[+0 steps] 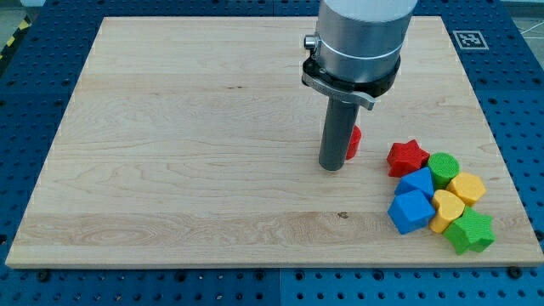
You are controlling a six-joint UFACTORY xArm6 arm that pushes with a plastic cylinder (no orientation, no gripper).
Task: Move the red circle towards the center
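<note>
Tip (332, 168): bare rod, no jaws, holding nothing.
Red circle (354, 141): mostly hidden, touching rod's right, slightly toward top.
Push needed: leftward, so tip sat on the wrong side.

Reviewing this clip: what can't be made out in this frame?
- Red circle, camera view: mostly hidden behind the rod; shape unconfirmed.
- Whether my tip touches it: the contact side is hidden.
- Upper arm: cut off by the view's top.
- Yellow blocks: partly hidden by neighbours in the cluster.
</note>
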